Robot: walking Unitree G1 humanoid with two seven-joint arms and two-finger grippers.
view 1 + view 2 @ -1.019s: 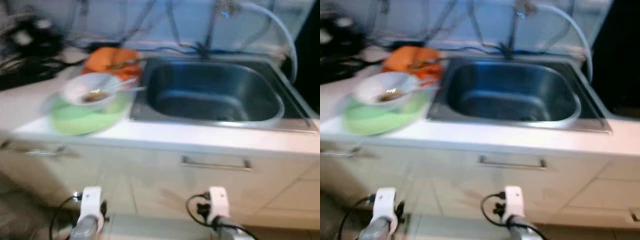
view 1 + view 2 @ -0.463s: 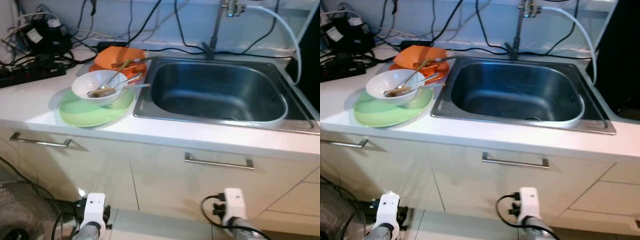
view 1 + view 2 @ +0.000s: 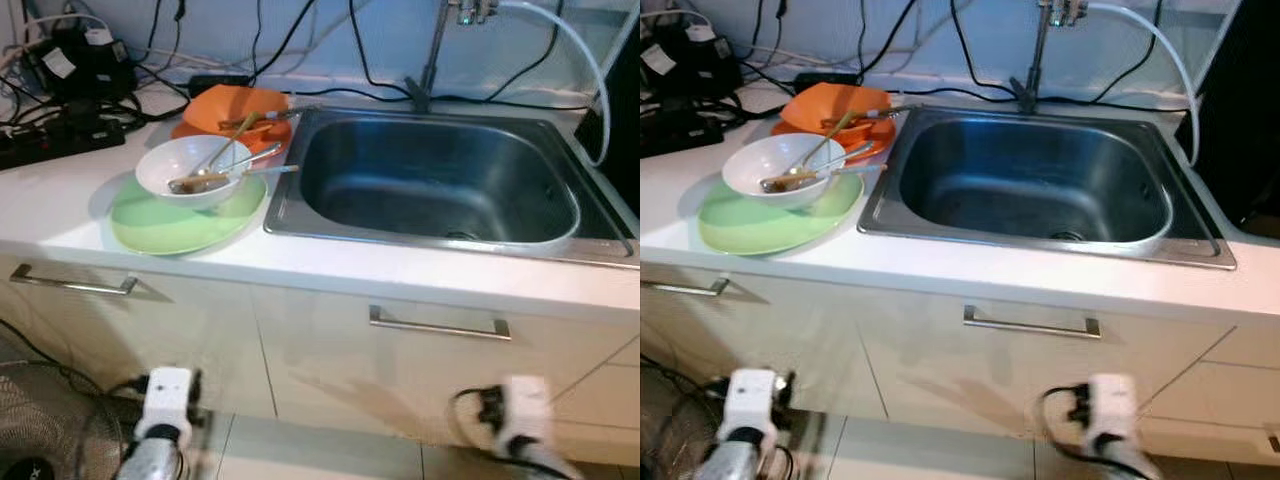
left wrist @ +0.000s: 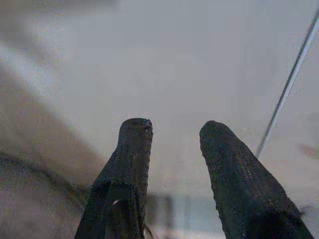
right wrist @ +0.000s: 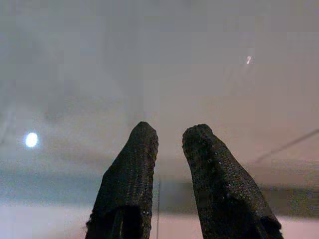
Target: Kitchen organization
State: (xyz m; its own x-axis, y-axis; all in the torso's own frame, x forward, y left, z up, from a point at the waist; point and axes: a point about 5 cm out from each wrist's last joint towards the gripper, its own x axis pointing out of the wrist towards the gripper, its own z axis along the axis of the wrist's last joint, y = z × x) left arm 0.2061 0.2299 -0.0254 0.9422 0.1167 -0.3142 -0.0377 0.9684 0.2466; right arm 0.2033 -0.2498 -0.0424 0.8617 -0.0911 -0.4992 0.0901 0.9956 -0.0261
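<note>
White desk (image 3: 60, 215): green plate (image 3: 160, 225) and orange plate (image 3: 195, 130) left of inset steel sink (image 3: 440, 180); black power strip (image 3: 55, 145) rear left.

A white bowl (image 3: 190, 170) sits on a pale green plate (image 3: 180, 222), with an orange bowl (image 3: 240, 106) on an orange plate (image 3: 196, 131) farther back. The sink (image 3: 440, 180) is grey steel set in a white table (image 3: 60, 205), over cream cabinet doors (image 3: 400, 370) with silver handles (image 3: 438, 326). Black cables (image 3: 60, 120) run along the pale blue wall (image 3: 330, 40), and a white hose (image 3: 585, 70) hangs at the right.
</note>
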